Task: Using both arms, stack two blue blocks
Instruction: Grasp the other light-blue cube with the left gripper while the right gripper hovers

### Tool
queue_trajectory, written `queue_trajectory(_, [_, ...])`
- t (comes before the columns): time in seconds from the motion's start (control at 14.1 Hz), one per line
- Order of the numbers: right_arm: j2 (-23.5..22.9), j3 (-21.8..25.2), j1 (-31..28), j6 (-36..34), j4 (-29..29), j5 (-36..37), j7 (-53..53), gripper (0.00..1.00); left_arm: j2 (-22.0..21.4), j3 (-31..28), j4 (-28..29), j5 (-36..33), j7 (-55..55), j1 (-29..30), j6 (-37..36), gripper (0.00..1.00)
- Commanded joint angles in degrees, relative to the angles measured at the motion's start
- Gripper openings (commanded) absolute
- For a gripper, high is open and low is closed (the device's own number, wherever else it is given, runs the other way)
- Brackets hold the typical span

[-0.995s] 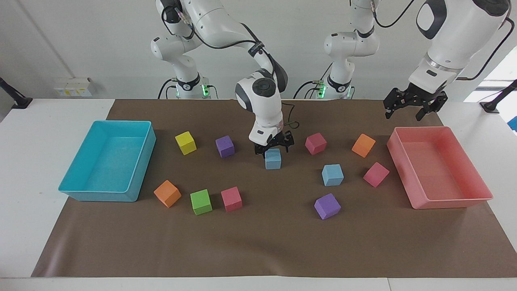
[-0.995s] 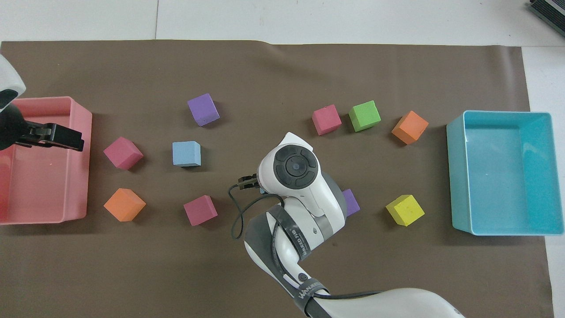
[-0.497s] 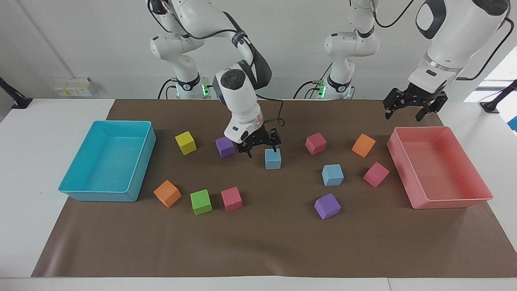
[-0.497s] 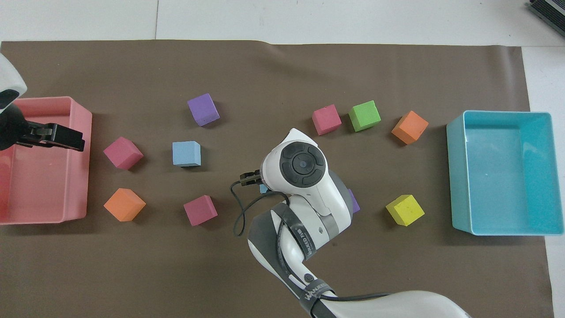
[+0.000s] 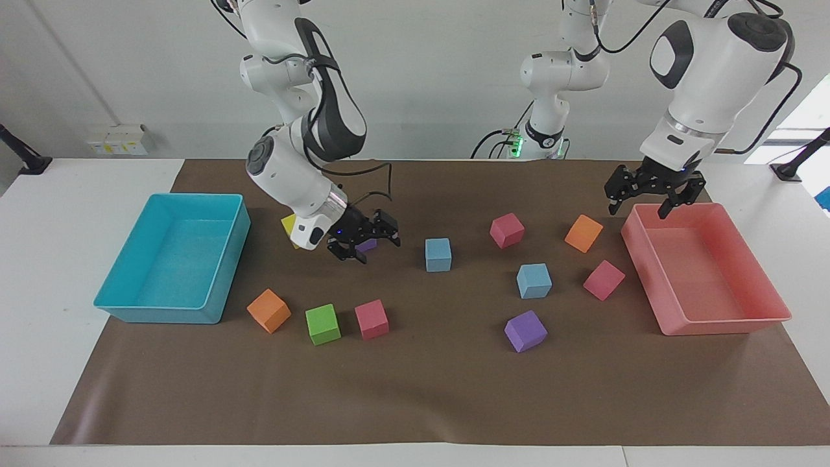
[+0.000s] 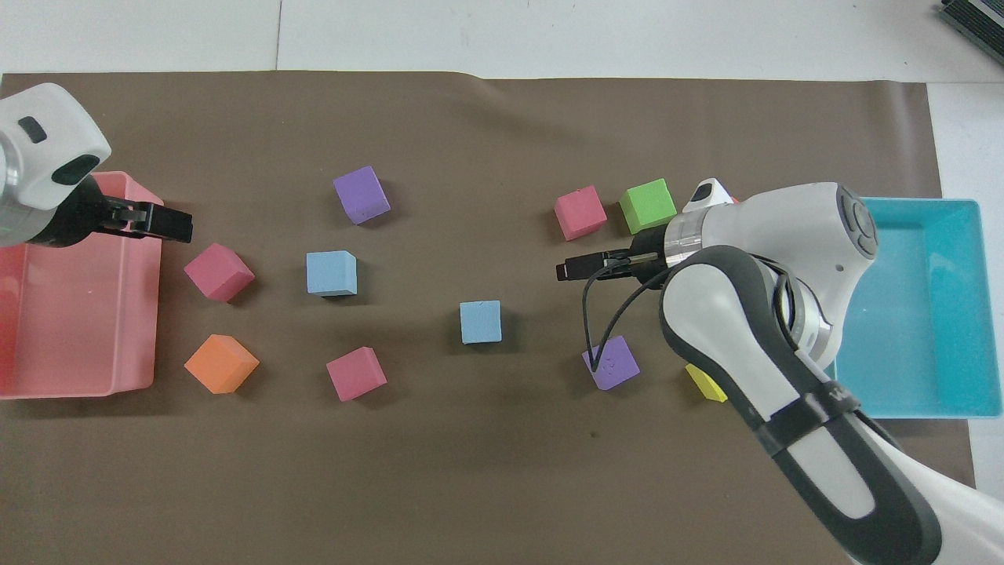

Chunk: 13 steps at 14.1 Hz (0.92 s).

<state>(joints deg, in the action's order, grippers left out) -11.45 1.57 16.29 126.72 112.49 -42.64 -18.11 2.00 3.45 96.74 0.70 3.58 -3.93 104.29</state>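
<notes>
Two light blue blocks lie apart on the brown mat. One point(image 5: 438, 254) point(image 6: 481, 322) is near the middle. The other point(image 5: 534, 280) point(image 6: 332, 273) is farther from the robots and toward the left arm's end. My right gripper point(image 5: 366, 248) point(image 6: 572, 268) is open and empty, well above the mat between a purple and a pink cube, away from the middle blue block toward the right arm's end. My left gripper point(image 5: 637, 209) point(image 6: 169, 224) is open and empty, over the rim of the pink bin point(image 5: 720, 321).
A cyan bin point(image 5: 162, 314) stands at the right arm's end. Pink point(image 5: 506, 229), orange point(image 5: 583, 233), purple point(image 5: 525, 331), green point(image 5: 322, 323) and yellow point(image 6: 706, 384) cubes lie scattered on the mat. The right arm partly hides the yellow cube.
My right gripper has left the middle blue block and swung away toward the right arm's end. The block stays on the mat. My left gripper has dropped slightly toward the pink bin's rim.
</notes>
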Motion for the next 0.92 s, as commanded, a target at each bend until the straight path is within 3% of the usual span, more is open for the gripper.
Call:
queue_trajectory(0.0, [2.75,-0.69,-1.35,-0.42,3.26,-5.23,-1.84,1.0,0.2,-0.55,5.72,-0.61,-0.5,-3.61,7.47,1.0])
queue_trajectory(0.07, [2.75,-0.69,-2.3,0.01,3.96,-8.83,-2.1,0.81,1.42,-0.55,7.57,-0.61,-0.68,-4.67,10.64,1.0])
queue_trajectory(0.14, [2.75,-0.61,-2.49,0.02,4.06,-10.86,-2.8,0.52,2.3,-0.55,8.29,-0.61,-0.77,-5.55,13.11,1.0])
queue_trajectory(0.21, [2.67,-0.69,-2.66,-0.07,4.23,-11.32,-2.8,0.32,3.96,-0.55,8.38,-0.61,-0.77,-5.73,14.26,1.0])
queue_trajectory(0.36, [2.66,-0.69,-2.58,-0.16,4.76,-13.41,-2.54,0.0,7.21,-0.64,8.29,-0.61,-1.9,-7.57,16.19,1.0])
queue_trajectory(0.64, [1.7,-0.69,-2.31,-0.24,5.99,-18.43,-4.73,0.0,10.92,-0.55,9.25,-0.61,-4.54,-9.07,20.16,1.0])
queue_trajectory(0.85, [-0.32,-0.69,-2.14,-0.42,6.52,-21.85,-10.7,0.0,11.01,-0.64,13.99,-0.61,-4.55,-10.56,24.36,1.0])
